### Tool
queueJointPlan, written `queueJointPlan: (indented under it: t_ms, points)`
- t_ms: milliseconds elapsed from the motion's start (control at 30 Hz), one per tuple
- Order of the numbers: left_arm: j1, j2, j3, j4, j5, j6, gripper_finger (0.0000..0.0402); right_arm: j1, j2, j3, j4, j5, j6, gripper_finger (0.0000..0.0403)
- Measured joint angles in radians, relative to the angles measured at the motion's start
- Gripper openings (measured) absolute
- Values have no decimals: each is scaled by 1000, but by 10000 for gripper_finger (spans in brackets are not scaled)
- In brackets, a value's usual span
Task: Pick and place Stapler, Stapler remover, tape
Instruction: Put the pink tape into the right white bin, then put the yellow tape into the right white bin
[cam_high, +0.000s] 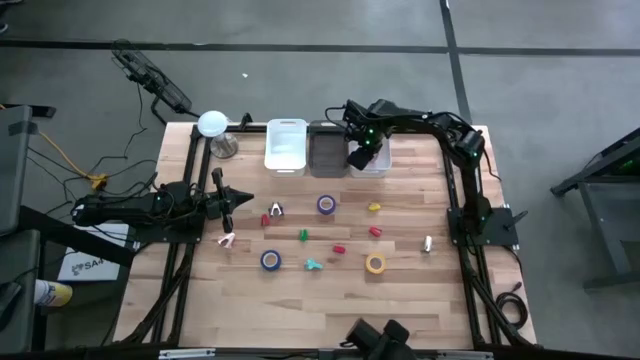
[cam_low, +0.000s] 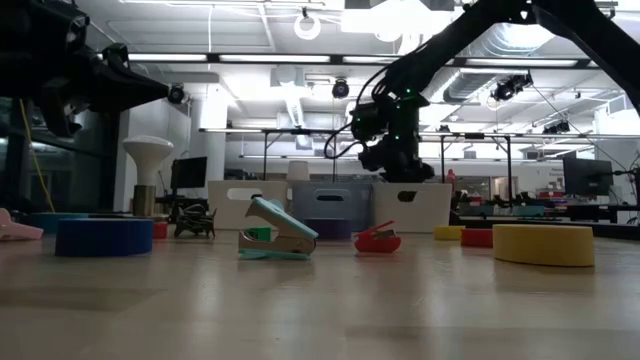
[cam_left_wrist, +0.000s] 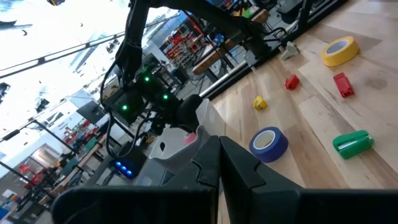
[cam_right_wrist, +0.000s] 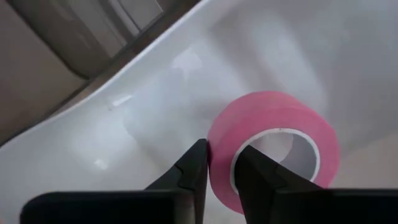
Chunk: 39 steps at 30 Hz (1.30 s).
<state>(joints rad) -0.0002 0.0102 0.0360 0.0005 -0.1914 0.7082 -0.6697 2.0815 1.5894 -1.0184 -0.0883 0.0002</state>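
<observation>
My right gripper (cam_high: 362, 157) hangs over the right white bin (cam_high: 378, 168) at the table's far edge, pointing down, opening at the wall of a pink tape roll (cam_right_wrist: 273, 112). On the table lie two blue tape rolls (cam_high: 326, 204) (cam_high: 271, 260), a yellow tape roll (cam_high: 375, 263), a teal stapler (cam_low: 277, 240), a small red stapler (cam_low: 378, 240) and a dark clawed staple remover (cam_high: 275, 210). My left gripper (cam_high: 228, 200) waits shut at the table's left side, held level above the wood. My right gripper has the pink roll's wall (cam_right_wrist: 221, 167) between its fingers, one finger outside the ring and one inside the hollow centre. The fingers come from above, pointing down into the bin. The roll sits tilted inside the white bin; whether it rests on the bottom I cannot tell.
A grey bin (cam_high: 325, 148) and a second white bin (cam_high: 286, 145) stand in a row left of the right bin. Small red, green and yellow blocks are scattered mid-table. A white lamp (cam_high: 213, 125) stands at the far left. Bare wood lies along the near edge.
</observation>
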Motion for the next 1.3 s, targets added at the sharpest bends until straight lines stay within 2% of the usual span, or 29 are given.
queueJointPlan:
  t_ms: [200,467,700,1000,1300]
  points:
    - [0,0,0,0,0,-6,3,2,0,0,-18,-4,19,85]
    - [0,0,0,-1,0,-6,3,2,0,0,-52,-79,30,138]
    - [0,0,0,-1,0,-7,3,-2,0,9,-63,-26,45,170]
    - [0,0,0,-1,0,-8,3,-7,-1,152,-131,-7,44,174]
    - [0,0,0,-2,0,-8,3,10,-2,298,-325,64,44,174]
